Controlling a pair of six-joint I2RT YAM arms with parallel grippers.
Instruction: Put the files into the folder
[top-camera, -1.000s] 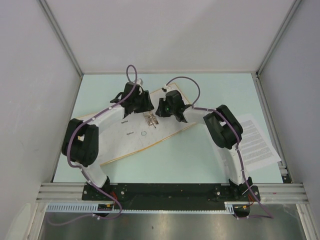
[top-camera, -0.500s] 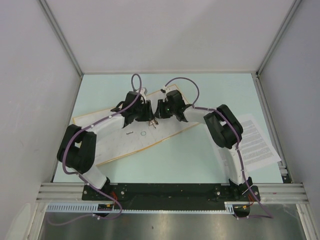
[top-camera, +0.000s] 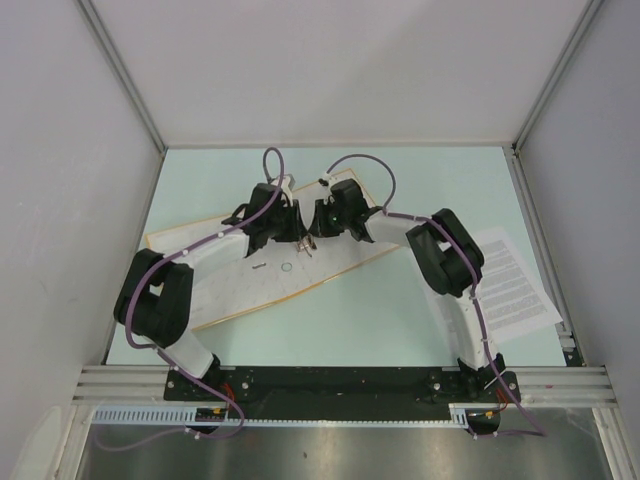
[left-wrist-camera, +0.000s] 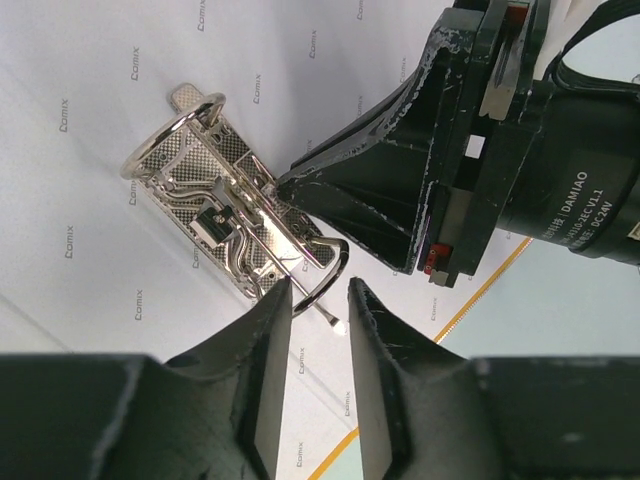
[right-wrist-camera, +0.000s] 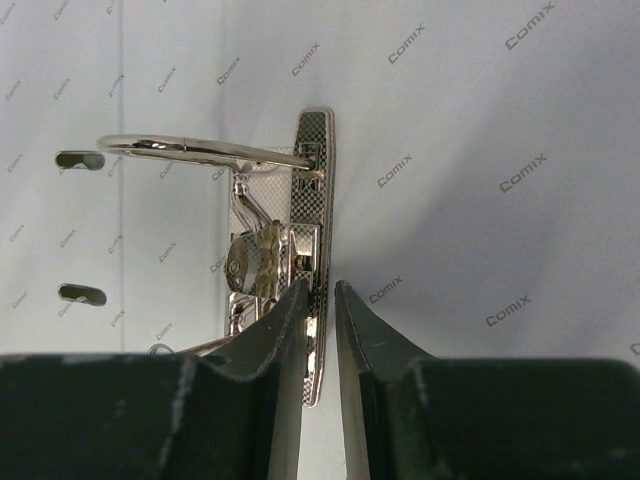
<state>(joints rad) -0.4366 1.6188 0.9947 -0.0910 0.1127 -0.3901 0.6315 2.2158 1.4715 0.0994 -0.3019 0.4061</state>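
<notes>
Closing in since a second ago, the left jaws have narrowed and now stand slightly apart around the near ring of the ring mechanism, not visibly pinching it. The right jaws, almost together, straddle the mechanism's base plate; whether they grip it cannot be told. Both arms meet over the folder, which lies open, pale side up, askew on the desk. The files lie at the desk's right edge, well apart from the folder.
</notes>
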